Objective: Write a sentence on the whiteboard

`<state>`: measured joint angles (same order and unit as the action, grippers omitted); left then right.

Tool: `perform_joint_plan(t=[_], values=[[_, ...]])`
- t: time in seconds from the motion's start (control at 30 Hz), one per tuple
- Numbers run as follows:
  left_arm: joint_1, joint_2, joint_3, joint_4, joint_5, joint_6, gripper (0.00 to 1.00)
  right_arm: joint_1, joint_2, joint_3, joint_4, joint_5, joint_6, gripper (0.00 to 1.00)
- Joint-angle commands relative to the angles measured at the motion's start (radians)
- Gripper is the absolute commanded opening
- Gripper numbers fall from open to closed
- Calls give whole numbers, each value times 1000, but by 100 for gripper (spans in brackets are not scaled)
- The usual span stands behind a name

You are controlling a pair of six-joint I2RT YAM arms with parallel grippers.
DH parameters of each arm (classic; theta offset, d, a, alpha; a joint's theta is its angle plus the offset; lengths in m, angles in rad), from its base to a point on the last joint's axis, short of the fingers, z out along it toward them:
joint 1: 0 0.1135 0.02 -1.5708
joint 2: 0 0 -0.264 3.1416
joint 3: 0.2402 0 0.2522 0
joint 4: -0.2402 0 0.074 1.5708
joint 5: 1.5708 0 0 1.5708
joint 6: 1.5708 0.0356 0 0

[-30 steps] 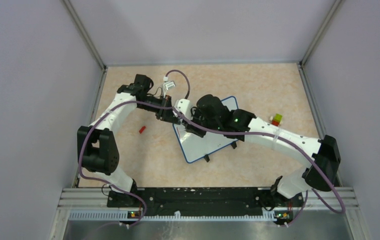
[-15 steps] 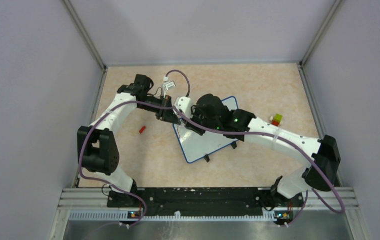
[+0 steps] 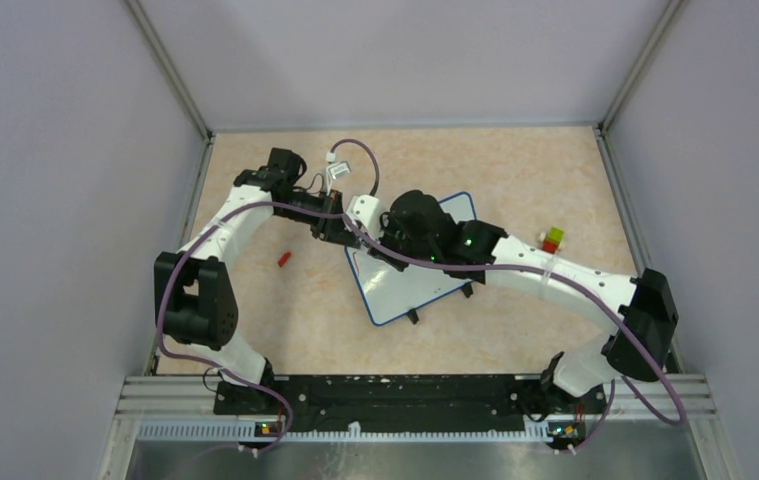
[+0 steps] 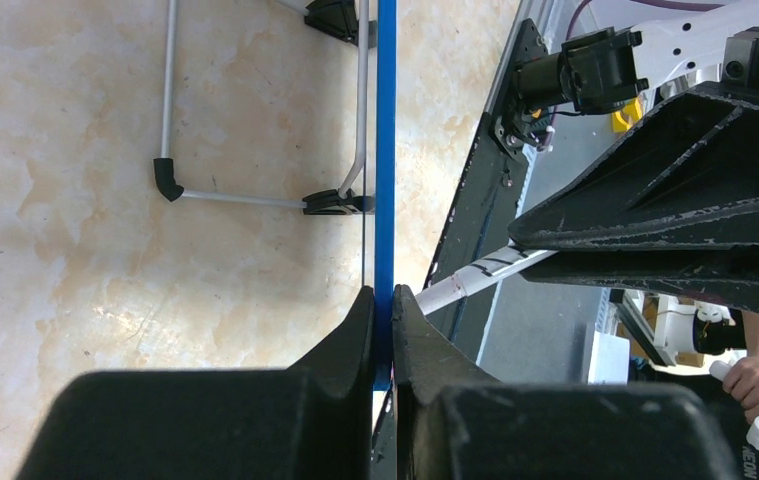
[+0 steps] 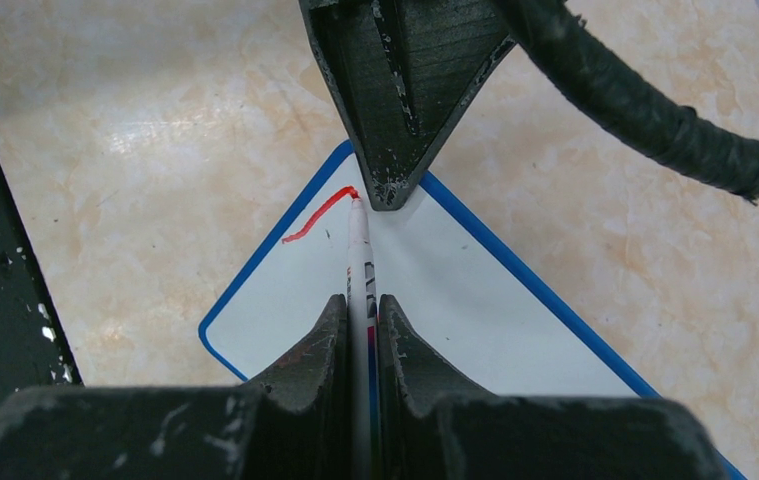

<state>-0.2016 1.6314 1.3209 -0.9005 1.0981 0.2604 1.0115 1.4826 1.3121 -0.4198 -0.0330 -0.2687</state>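
With the right end effector (image 5: 362,310), pinches a white marker (image 5: 359,255) and touches its tip to the whiteboard (image 5: 455,300), at the corner-side end of a single short red stroke of the sentence (image 5: 313,220). With the left end effector (image 4: 383,300), clamps the whiteboard's blue rim at that same corner, over the table (image 3: 515,170).

a small piece (image 3: 282,260) lies left of the whiteboard (image 3: 410,290), a block (image 3: 552,239) right.
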Motion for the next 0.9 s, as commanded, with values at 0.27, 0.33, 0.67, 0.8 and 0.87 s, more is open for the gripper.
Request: perform_joint_plan(t=[0.27,0.33,0.67,0.8,0.87], values=[[-5,-12,18,-1,25,-22,0,-21,-74,-82,9,40,-21,0],[-5,-11,17,-1,25,-21,0,-20,-72,-83,4,18,-24,0],[-6,-8,19,0,25,-21,0,27,-25,-60,3,-34,-24,0],[-5,-7,17,0,25,-21,0,39,-2,-41,5,-40,-24,0],[-5,-7,17,1,25,-20,0,45,9,-30,4,-41,-26,0]])
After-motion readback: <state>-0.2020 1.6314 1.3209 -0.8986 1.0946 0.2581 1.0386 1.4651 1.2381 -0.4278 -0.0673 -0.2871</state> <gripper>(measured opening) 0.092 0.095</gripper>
